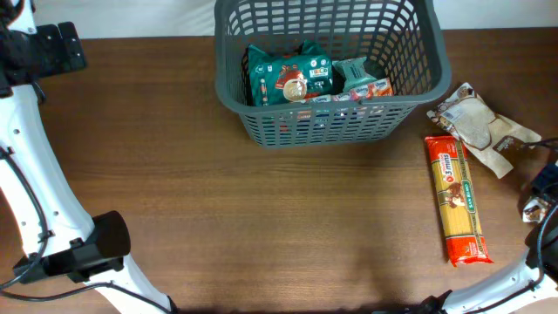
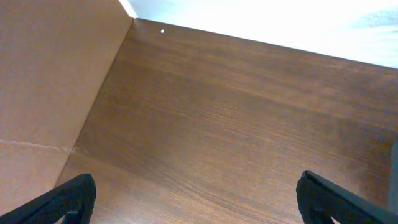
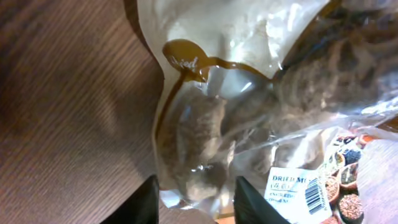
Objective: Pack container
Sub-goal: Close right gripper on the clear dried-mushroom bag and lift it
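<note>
Currently the right gripper point(image 3: 196, 202), jaws apart, overhangs the clear plastic dried-mushroom packet point(image 3: 249, 106); the dark grey slotted plastic basket point(image 1: 327, 122) lies leftward.

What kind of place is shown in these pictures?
Probably a robot lab bench set up for grocery packing: a wooden table with white robot arms, a grey basket holding food packets, and a spaghetti pack lying beside it.

table point(image 1: 174, 174) | spaghetti packet point(image 1: 458, 199) | clear bag point(image 1: 475, 122) (dried mushrooms, seemingly)
</note>
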{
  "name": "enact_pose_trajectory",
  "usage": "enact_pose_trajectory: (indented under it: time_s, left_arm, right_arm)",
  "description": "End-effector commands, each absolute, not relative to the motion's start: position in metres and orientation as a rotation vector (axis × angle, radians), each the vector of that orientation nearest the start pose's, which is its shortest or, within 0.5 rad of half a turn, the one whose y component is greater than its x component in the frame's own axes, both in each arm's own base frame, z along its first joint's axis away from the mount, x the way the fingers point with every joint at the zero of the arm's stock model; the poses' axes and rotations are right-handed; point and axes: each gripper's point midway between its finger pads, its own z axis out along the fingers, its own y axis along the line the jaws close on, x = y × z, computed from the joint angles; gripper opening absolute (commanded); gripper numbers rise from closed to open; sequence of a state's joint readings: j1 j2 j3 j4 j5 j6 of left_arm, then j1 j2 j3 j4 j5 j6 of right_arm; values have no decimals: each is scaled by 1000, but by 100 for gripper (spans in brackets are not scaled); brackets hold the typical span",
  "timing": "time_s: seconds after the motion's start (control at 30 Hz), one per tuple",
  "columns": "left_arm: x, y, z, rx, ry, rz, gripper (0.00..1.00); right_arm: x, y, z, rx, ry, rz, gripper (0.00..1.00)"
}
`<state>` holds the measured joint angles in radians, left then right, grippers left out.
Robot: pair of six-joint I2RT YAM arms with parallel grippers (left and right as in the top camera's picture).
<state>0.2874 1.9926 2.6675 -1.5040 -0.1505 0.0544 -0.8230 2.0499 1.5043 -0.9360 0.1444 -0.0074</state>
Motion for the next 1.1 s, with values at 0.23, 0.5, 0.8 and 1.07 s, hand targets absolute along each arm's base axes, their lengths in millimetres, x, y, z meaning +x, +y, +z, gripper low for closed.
enact_pose_trajectory:
  time_s: [0.23,0.5,0.8,1.07]
  left_arm:
    - [422,154,371,-378,2394,336,99]
    - [422,154,371,-378,2394,336,99]
    - [421,154,371,-378,2394,337,99]
    - [422,154,371,-378,2394,336,99]
  right_arm:
    - [251,-311,19,1253,2884,-280,48]
    - [252,-317,20,1249,2870,-312,65]
    - [260,-328,24,1234,2826,-356,68]
    - [257,-324,6,1233,2826,-355,52]
